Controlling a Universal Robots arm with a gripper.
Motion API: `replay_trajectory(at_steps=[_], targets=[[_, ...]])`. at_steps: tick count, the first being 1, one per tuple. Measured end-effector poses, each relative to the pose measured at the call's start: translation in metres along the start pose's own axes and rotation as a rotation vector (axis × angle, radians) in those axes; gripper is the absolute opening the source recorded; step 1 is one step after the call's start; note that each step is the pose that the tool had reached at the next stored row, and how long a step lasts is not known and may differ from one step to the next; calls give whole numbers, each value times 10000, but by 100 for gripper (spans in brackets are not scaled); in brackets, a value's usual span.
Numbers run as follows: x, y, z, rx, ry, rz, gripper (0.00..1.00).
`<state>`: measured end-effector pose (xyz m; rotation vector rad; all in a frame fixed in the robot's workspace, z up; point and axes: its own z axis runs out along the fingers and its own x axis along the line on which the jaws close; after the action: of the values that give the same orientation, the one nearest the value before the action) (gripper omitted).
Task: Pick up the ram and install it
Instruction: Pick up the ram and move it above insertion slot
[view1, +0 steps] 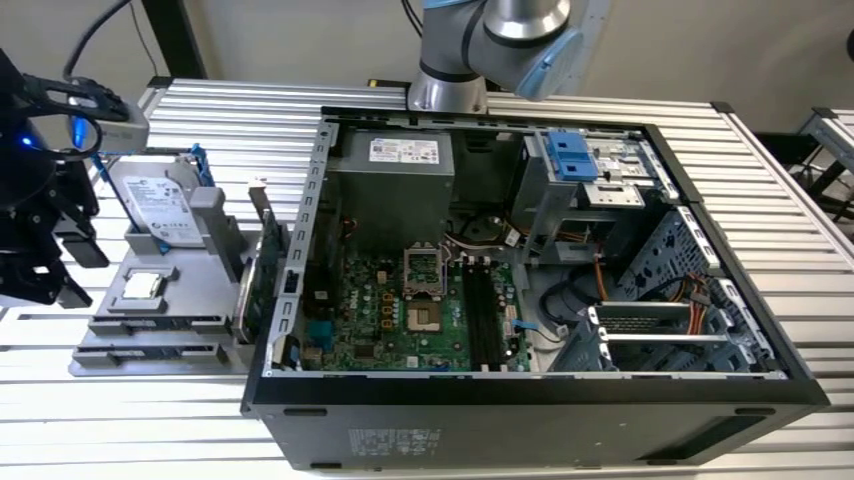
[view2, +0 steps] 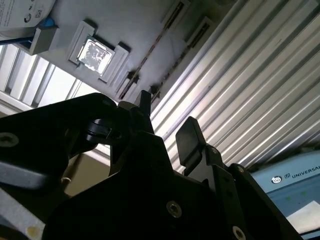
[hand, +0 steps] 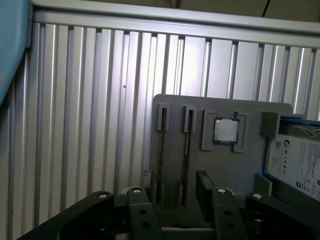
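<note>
Above the grey holder (hand: 226, 167) with the ram (hand: 185, 156) edge-up in it, end effector (hand: 175, 184) spread, empty.

In the exterior view the power supply (view1: 394, 205) carries a white label (view1: 403, 150) and the computer case (view1: 561, 415) has a pale sticker (view1: 394, 440) on its dark outer wall; no word on either can be made out. The hard drive (hand: 295, 165) (view2: 20, 12) shows a white label with small round marks and fine print in both wrist views. In the second wrist view a blue arm cover (view2: 295, 200) bears a white round logo and capital lettering.
</note>
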<state>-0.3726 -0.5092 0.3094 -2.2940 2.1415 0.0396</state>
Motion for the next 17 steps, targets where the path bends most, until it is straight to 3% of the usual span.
replay_trajectory(at_steps=[17], targets=[[1,-1,59,0,0,0,100]])
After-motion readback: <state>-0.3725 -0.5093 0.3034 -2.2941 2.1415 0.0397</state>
